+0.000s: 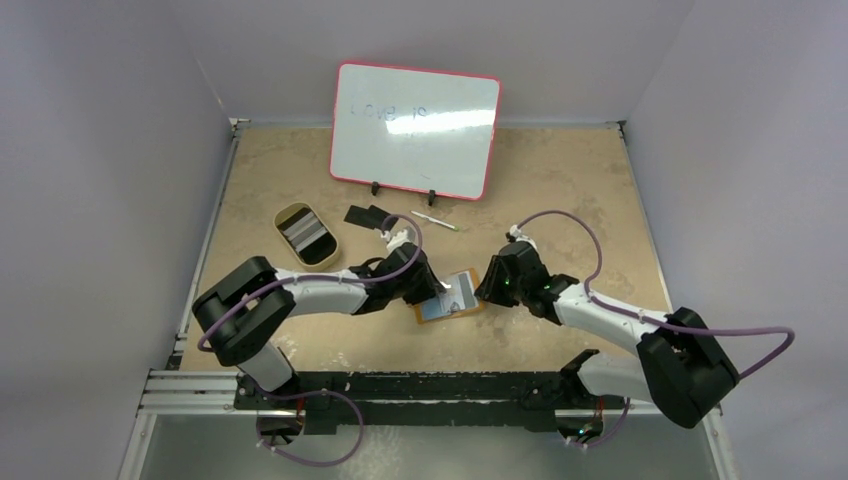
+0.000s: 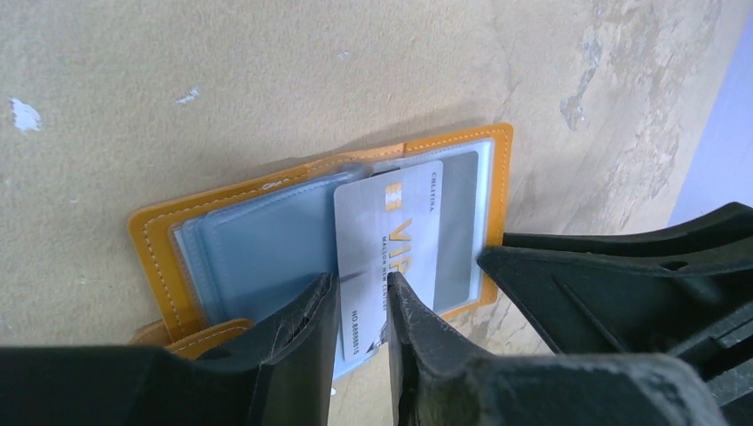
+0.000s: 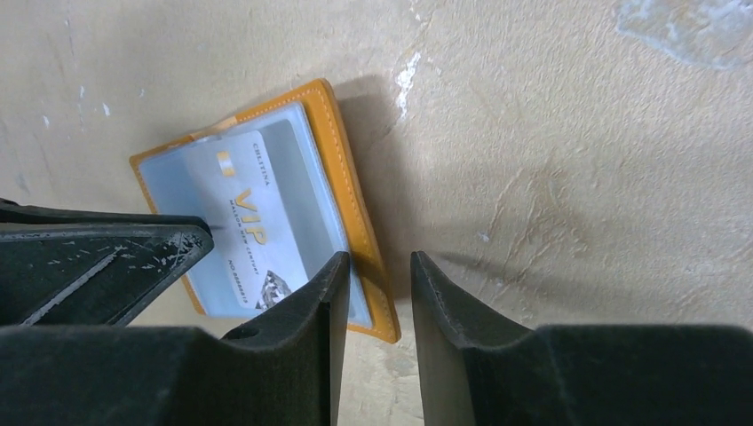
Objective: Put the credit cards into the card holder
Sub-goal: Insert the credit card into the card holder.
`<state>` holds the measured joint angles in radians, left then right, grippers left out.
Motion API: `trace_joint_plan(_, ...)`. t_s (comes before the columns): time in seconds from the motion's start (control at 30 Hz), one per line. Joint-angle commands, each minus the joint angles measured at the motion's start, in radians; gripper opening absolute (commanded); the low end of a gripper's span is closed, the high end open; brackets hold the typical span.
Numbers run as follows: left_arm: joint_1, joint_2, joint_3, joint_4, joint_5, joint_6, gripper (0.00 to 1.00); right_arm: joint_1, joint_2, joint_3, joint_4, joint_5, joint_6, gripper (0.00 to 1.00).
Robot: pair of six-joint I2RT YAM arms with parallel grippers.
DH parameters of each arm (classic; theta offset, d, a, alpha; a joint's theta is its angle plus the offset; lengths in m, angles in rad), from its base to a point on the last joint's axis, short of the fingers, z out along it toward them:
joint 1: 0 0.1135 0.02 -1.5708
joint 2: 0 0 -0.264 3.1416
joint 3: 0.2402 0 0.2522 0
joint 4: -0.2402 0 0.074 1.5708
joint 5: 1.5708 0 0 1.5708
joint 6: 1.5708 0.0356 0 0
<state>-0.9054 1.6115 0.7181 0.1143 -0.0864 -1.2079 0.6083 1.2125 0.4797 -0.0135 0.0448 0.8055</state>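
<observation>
The orange-tan card holder [image 1: 428,316] lies open on the table, its clear bluish sleeves facing up [image 2: 160,257] [image 3: 351,191]. A pale card with gold "VIP" lettering [image 2: 391,222] [image 3: 244,217] lies flat, partly inside the right sleeve, its near end sticking out. My left gripper [image 1: 437,287] [image 2: 364,288] has its jaws a narrow gap apart, tips down over the card's near end. My right gripper [image 1: 487,290] [image 3: 380,266] is narrowly open, straddling the holder's right orange edge. Two black cards [image 1: 366,215] lie farther back.
An oval tan tin dish [image 1: 306,235] stands back left. A slim pen [image 1: 436,221] lies before a propped whiteboard [image 1: 415,130]. The right arm's fingers [image 2: 622,284] sit close beside the left gripper, and the left finger [image 3: 107,257] shows in the right wrist view.
</observation>
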Motion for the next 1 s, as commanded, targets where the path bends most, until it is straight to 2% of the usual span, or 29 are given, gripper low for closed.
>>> trace_joint_plan(0.0, -0.022, 0.001, 0.040, 0.018, -0.001, 0.014, 0.26, -0.002, 0.005, -0.024, 0.045, -0.036, -0.007, 0.33)
trace_joint_plan(0.3, -0.031, 0.043, 0.094, 0.052, 0.012, 0.027, 0.24, -0.002, -0.004, -0.070, 0.117, -0.061, 0.010, 0.26)
trace_joint_plan(0.67, -0.048, 0.111, 0.134, 0.092, 0.047, 0.020, 0.20, -0.002, -0.023, -0.107, 0.151, -0.084, 0.045, 0.25)
trace_joint_plan(0.8, -0.049, 0.082, 0.168, -0.008, 0.008, 0.063, 0.20, -0.001, -0.033, -0.107, 0.130, -0.077, 0.047, 0.25)
trace_joint_plan(0.97, -0.050, 0.013, 0.187, -0.156, -0.072, 0.108, 0.28, -0.002, -0.042, -0.118, 0.147, -0.081, 0.047, 0.25)
